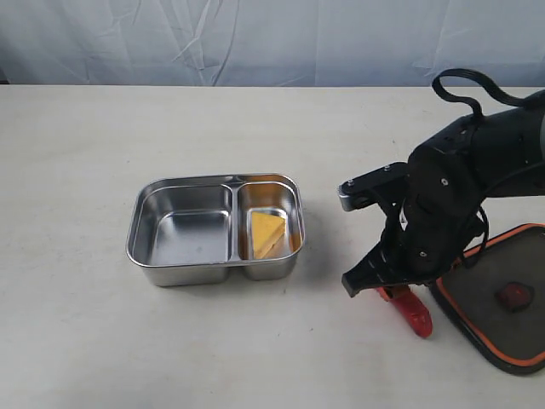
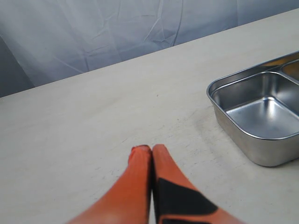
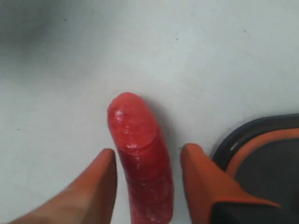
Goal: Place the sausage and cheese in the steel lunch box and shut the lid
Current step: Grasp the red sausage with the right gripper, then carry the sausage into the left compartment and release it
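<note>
Between the parted jaws of the right gripper (image 3: pixel 148 153) the sausage (image 3: pixel 133 126) is lying on the table (image 3: pixel 187 56) beside the lid (image 3: pixel 266 172), lengthwise along them, ungripped; the clenched, empty left gripper (image 2: pixel 150 149) is sitting farther off.

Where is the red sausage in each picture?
Exterior view: the sausage lies low on the right, on the table, just left of the lid.
Left wrist view: not in it.
Right wrist view: the sausage is in the middle, inside the open right gripper.
Shared landmark: the lid, right beside the sausage in both those views.
</note>
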Motion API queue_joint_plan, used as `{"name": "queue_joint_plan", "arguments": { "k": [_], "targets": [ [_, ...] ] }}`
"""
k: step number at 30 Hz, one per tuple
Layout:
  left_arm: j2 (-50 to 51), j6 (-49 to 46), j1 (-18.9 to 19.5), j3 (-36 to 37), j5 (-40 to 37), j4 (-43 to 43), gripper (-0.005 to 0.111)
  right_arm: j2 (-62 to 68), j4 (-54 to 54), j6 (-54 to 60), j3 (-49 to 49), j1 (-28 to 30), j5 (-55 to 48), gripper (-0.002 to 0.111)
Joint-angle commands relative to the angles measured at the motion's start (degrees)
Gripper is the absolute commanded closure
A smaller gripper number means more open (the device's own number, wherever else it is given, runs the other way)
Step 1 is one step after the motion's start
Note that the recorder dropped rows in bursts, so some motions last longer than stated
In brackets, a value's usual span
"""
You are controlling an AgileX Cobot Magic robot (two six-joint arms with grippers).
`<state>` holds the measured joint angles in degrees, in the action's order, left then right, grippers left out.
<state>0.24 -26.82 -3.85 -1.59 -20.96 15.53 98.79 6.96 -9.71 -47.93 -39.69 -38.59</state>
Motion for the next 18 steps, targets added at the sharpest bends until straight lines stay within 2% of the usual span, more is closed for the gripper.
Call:
{"name": "queue_joint_plan", "arguments": {
  "k": [1, 3, 5, 9, 18],
  "targets": [
    [-0.2, 0.2, 0.3, 0.1, 0.3, 0.0, 0.107, -0.2, -0.9, 0.3, 0.2, 0.3, 0.7, 0.081],
    [-0.2, 0.2, 0.3, 0.1, 0.3, 0.0, 0.107, -0.2, -0.9, 0.3, 0.2, 0.3, 0.7, 0.080],
    [-0.2, 0.2, 0.3, 0.1, 0.3, 0.0, 0.107, -0.2, -0.8, 0.3, 0.2, 0.3, 0.7, 0.074],
    [-0.2, 0.2, 0.3, 0.1, 0.3, 0.3, 0.107, -0.2, 0.4, 0.3, 0.2, 0.3, 1.0, 0.056],
    [-0.2, 0.2, 0.3, 0.1, 0.3, 0.3, 0.107, 5.0, 0.3, 0.2, 0.2, 0.3, 1.2, 0.055]
  ]
}}
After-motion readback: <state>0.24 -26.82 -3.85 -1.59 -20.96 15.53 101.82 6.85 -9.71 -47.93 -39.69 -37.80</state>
